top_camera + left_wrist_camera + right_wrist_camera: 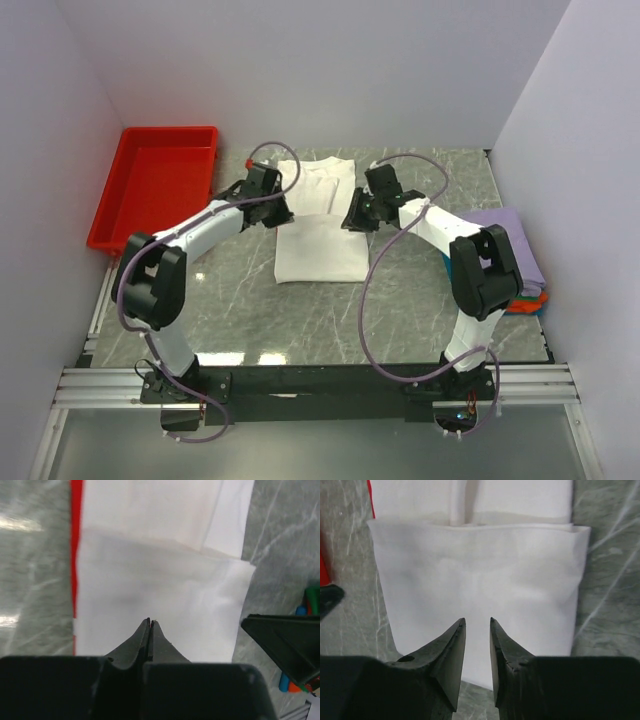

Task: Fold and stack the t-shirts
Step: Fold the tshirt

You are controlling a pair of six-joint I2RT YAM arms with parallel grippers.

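Grey marble desk (300, 320): your folded white cloth t-shirt (318, 228) lies at centre. Left hand (150, 621) pinched shut above it, nothing gripped. Right hand (477, 620) slightly parted, empty.

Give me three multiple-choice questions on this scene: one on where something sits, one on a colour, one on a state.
1. Where is the red tray? A far left B far right C between the arm bases
2. What colour tops the stack on the right? A black B lavender C yellow
3. How do the left arm's jaws stand? A wide open B shut C gripping the tray
Answers: 1 A, it sits at the far-left corner; 2 B, lavender cloth lies uppermost; 3 B, the left wrist view shows them pressed together over the white t-shirt.
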